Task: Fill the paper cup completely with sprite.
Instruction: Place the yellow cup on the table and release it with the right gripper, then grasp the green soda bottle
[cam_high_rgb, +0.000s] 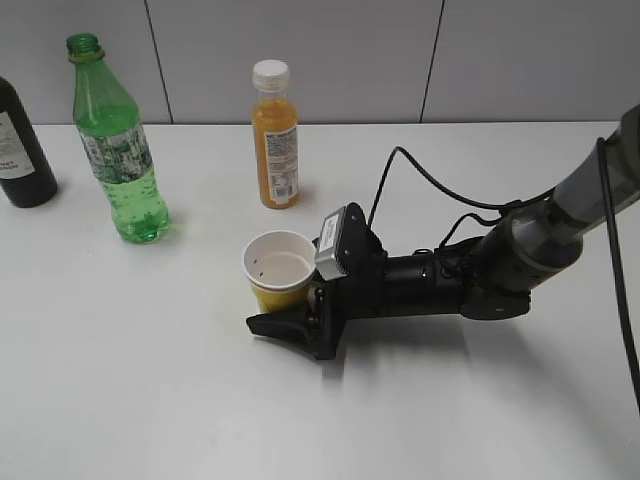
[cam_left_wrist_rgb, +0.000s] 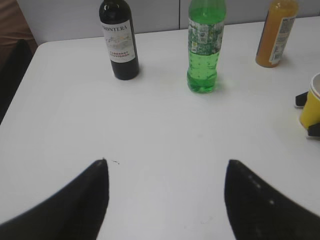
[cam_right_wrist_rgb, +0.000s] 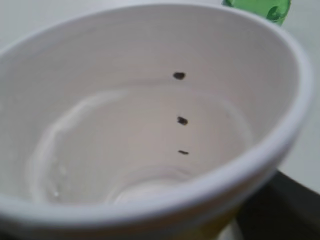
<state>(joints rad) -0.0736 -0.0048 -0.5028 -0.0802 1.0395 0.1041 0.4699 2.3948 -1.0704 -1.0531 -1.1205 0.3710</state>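
The yellow paper cup (cam_high_rgb: 278, 262) stands upright near the table's middle; its white inside fills the right wrist view (cam_right_wrist_rgb: 150, 125), with three dark marks on the wall and at most a film of clear liquid at the bottom. My right gripper (cam_high_rgb: 272, 306) lies low on the table, its black fingers on either side of the cup, open. The cup's edge also shows in the left wrist view (cam_left_wrist_rgb: 311, 107). The green sprite bottle (cam_high_rgb: 120, 150) (cam_left_wrist_rgb: 204, 50) stands capped at the back left, partly full. My left gripper (cam_left_wrist_rgb: 167, 162) is open and empty over bare table, well short of the bottle.
An orange juice bottle (cam_high_rgb: 275, 135) (cam_left_wrist_rgb: 275, 35) with a white cap stands behind the cup. A dark glass bottle (cam_high_rgb: 20, 145) (cam_left_wrist_rgb: 119, 42) stands at the far left. The right arm's cable (cam_high_rgb: 420, 175) loops over the table behind the gripper.
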